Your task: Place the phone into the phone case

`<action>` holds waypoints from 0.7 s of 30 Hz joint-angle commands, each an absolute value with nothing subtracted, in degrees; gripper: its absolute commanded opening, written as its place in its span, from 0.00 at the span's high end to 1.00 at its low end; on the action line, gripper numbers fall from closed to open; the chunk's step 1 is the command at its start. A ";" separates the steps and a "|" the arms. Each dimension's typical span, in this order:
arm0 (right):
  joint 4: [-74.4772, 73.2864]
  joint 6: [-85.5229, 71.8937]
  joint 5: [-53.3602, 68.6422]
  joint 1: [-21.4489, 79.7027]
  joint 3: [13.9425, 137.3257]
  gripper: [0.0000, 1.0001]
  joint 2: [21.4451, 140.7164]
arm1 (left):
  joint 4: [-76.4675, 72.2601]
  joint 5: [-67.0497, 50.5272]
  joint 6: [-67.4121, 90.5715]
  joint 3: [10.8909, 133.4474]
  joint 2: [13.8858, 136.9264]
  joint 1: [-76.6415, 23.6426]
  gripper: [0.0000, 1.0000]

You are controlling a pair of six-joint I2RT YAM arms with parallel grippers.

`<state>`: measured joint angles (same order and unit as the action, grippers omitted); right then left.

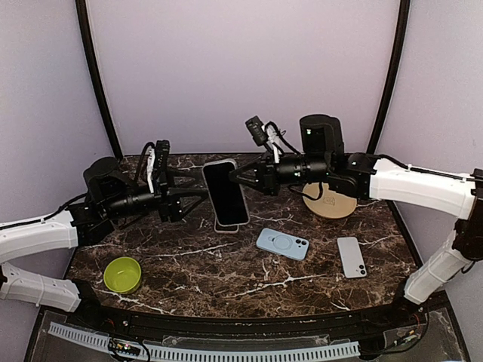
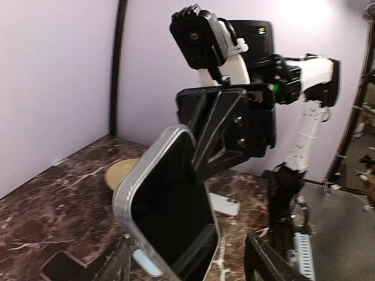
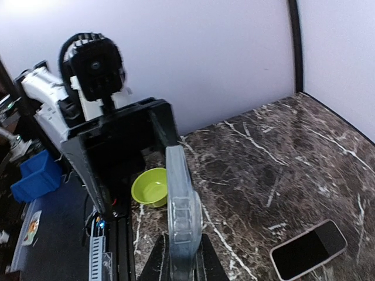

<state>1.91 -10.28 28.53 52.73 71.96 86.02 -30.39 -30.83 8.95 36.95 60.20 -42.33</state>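
A clear-rimmed phone case [image 1: 225,192] with a black face stands upright in the air at mid-table. My right gripper [image 1: 235,178] is shut on its right edge; in the right wrist view the case [image 3: 180,199] is edge-on between the fingers of my right gripper [image 3: 183,257]. My left gripper [image 1: 189,202] is open just left of the case. In the left wrist view the case [image 2: 167,216] sits between the spread fingers of my left gripper [image 2: 187,266] without touching them. A phone [image 3: 307,249] lies screen up on the table, mostly hidden under the case in the top view.
A light blue phone-shaped item [image 1: 283,243] and a white phone [image 1: 352,256] lie back up at centre right. A round wooden disc [image 1: 330,202] sits behind them. A green bowl [image 1: 123,274] stands at front left and also shows in the right wrist view [image 3: 151,186].
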 commanded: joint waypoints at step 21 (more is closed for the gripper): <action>-6.25 -36.01 22.94 35.23 88.15 1.00 116.58 | -6.89 4.37 5.64 47.27 66.64 -40.86 0.21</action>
